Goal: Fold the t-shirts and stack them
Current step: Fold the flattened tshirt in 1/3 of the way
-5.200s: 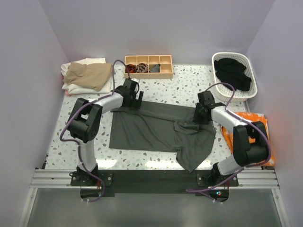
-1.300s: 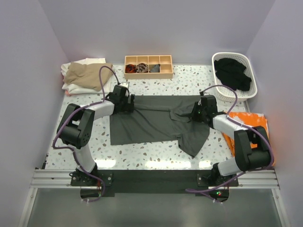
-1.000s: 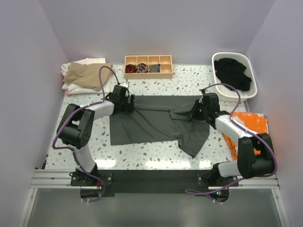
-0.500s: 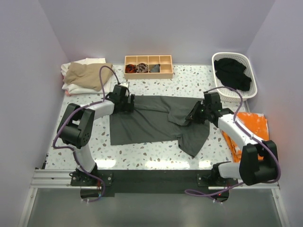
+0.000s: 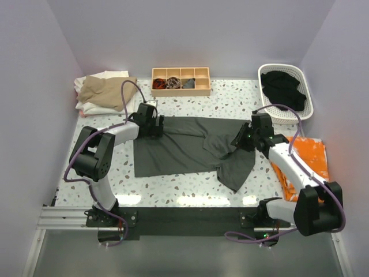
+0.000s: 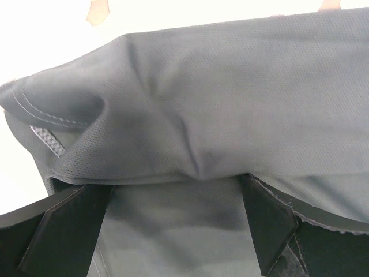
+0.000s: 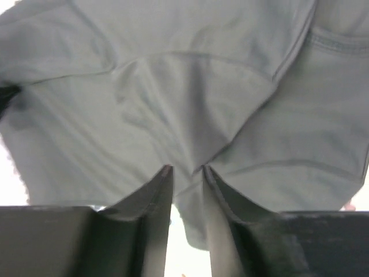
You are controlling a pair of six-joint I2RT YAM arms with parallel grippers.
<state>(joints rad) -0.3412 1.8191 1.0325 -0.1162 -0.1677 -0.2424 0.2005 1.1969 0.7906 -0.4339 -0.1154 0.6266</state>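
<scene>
A dark charcoal-grey t-shirt (image 5: 179,147) lies spread on the speckled table, its right part rumpled and hanging toward the front. My left gripper (image 5: 153,127) rests at its back left corner. In the left wrist view (image 6: 176,186) its jaws stand wide apart with a cloth fold (image 6: 230,86) across them. My right gripper (image 5: 243,138) is nearly shut above the shirt's right side, and its fingers (image 7: 185,169) hold nothing. A tan shirt (image 5: 106,89) lies on white ones (image 5: 92,108) at the back left. A black shirt (image 5: 282,86) lies in a basket.
A white basket (image 5: 307,92) stands at the back right. A wooden tray (image 5: 180,91) with small rolled bundles is at the back middle. An orange cloth (image 5: 308,153) lies at the right edge under the right arm. Lilac walls enclose the table.
The shirt has been dragged toward the back since five seconds ago. In the last second the right gripper rose above the cloth. The left gripper stayed put.
</scene>
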